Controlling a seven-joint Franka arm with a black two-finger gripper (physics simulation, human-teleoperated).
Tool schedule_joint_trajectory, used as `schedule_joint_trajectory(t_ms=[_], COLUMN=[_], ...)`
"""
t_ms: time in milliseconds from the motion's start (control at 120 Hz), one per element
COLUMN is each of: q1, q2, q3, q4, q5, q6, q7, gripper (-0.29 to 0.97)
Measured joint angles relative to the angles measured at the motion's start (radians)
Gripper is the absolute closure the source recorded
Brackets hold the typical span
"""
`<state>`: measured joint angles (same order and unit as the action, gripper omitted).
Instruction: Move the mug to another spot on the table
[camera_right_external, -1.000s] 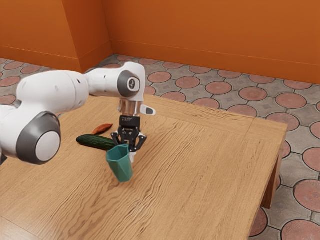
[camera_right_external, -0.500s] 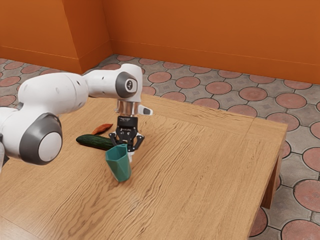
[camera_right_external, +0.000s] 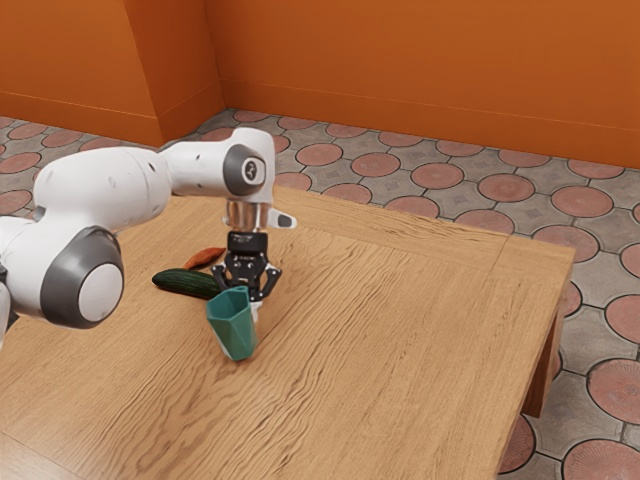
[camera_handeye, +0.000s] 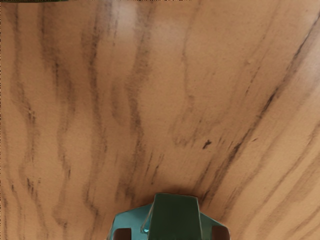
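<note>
Exterior view, starting nearest the camera: bare wooden table (camera_right_external: 420, 330) runs up to a teal mug (camera_right_external: 232, 325) that sits toward the exterior view's left, near the middle of the tabletop's depth. The mug leans, open mouth up, and I cannot tell whether its base touches the wood or hangs just above it. The black gripper (camera_right_external: 248, 298) comes straight down onto the mug's far rim and its fingers pinch that rim between them. Just behind the mug lies a dark green cucumber (camera_right_external: 185, 282), and just beyond the cucumber is a small reddish-brown vegetable (camera_right_external: 205, 256). The white arm (camera_right_external: 110, 190) reaches in from the exterior view's left. Past the table are a tiled floor (camera_right_external: 440, 175) and an orange wall (camera_right_external: 420, 60).

In the wrist view, the mug (camera_handeye: 170, 220) hangs right under the hand, with wood grain (camera_handeye: 150, 100) beyond.
</note>
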<state>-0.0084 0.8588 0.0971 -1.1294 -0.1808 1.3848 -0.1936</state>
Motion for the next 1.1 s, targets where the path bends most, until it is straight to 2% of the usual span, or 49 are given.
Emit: schedule_joint_trajectory(t_ms=[167,375,475,600,692,792,842,992,1100], q1=[0.002,0.001,0.0,-0.017,-0.042,-0.066,-0.077,-0.089,-0.087], q2=[0.01,0.013,0.007,-0.04,-0.161,-0.386,-0.481,-0.652,-0.766], q3=[-0.001,-0.002,0.001,0.0,0.003,0.004,0.004,0.004,0.018], q4=[0.002,0.002,0.002,-0.009,-0.128,-0.355,-0.425,-0.467,-0.465], q5=[0.0,-0.009,-0.008,0.029,0.048,0.066,0.09,0.129,0.139], q6=[0.003,0.049,0.11,0.215,0.3,0.381,0.406,0.403,0.344], q7=[-0.001,-0.004,-0.004,0.001,0.011,0.033,0.044,0.075,0.09], gripper=[0.65,0.28,0.18,0.11,0.08,0.05,0.05,0.03,0.02])
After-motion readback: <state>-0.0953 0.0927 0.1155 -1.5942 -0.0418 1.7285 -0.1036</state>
